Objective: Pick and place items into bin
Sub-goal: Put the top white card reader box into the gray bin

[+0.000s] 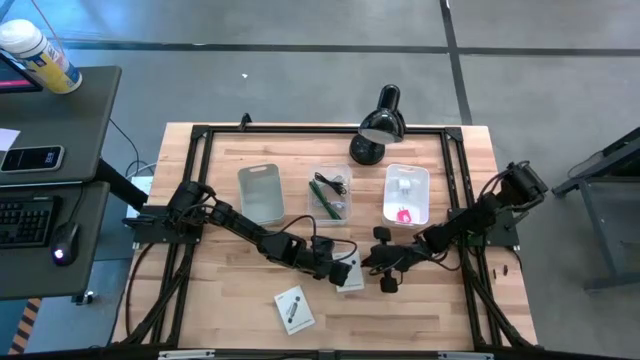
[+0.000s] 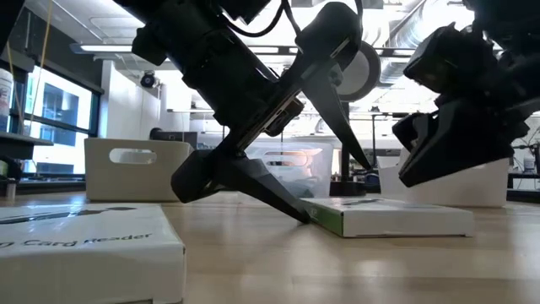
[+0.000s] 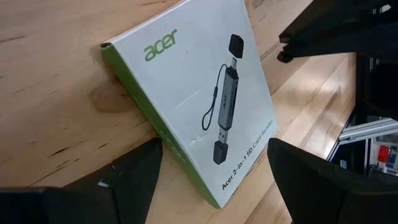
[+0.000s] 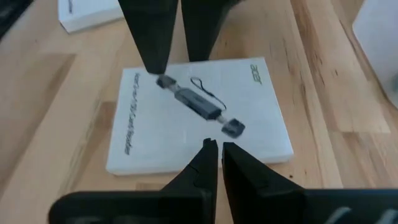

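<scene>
The white Acer card-reader box (image 1: 349, 273) lies flat on the wooden table (image 1: 230, 300), at six o'clock from the middle bin (image 1: 330, 195). The left gripper (image 3: 214, 168), fingers spread, straddles it. At three o'clock, the right gripper (image 4: 216, 163) hovers, fingers nearly pressed together.

The right gripper (image 4: 217, 149), fingers nearly together, hovers over a white card box (image 4: 199, 118) lying flat on the bench (image 4: 50, 112); the left gripper's fingers (image 4: 149, 37) touch its far edge.
</scene>
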You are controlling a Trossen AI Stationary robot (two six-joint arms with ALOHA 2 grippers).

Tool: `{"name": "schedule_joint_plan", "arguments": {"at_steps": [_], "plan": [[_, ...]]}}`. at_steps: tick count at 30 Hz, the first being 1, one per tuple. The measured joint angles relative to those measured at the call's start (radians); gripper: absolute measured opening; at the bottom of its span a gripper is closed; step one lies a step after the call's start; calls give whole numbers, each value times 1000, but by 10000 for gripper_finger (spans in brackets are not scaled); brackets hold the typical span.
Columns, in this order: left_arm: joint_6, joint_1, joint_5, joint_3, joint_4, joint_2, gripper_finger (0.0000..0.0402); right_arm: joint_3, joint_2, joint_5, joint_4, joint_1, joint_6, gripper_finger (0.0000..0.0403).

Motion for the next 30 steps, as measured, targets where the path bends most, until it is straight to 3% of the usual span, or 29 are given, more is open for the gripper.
{"name": "schedule_joint_plan", "arguments": {"at_steps": [30], "plan": [[-8,0,-16,0,0,0,282,2,85,-60,100,0,17,16]]}}
